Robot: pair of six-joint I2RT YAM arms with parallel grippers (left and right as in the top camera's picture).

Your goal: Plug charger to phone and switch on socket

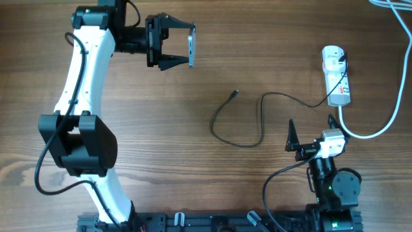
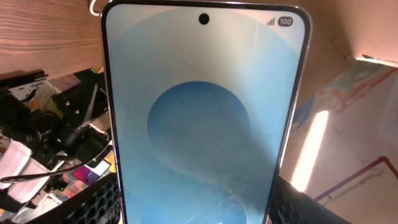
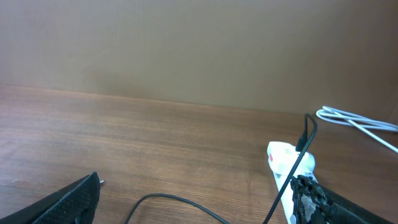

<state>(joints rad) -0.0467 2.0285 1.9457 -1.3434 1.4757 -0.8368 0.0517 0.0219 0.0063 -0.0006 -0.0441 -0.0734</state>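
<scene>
My left gripper (image 1: 172, 44) is shut on the phone (image 1: 191, 48) and holds it on edge above the table near the back, just left of the middle. In the left wrist view the phone's blue screen (image 2: 199, 118) fills the frame between the jaws (image 2: 199, 208). The charger, a thin black cable (image 1: 239, 143), loops across the table's middle. Its connector tip (image 1: 236, 93) lies free on the wood. Its other end is plugged into the white socket (image 1: 337, 82) at the far right. My right gripper (image 1: 311, 132) is open and empty, near the socket (image 3: 285, 157). The cable (image 3: 168, 199) runs beyond its jaws (image 3: 199, 205).
A thick white cord (image 1: 386, 122) curves from the socket towards the right edge and back corner; it also shows in the right wrist view (image 3: 354, 118). The rest is bare wooden table (image 1: 212, 187). The arm bases stand at the front edge.
</scene>
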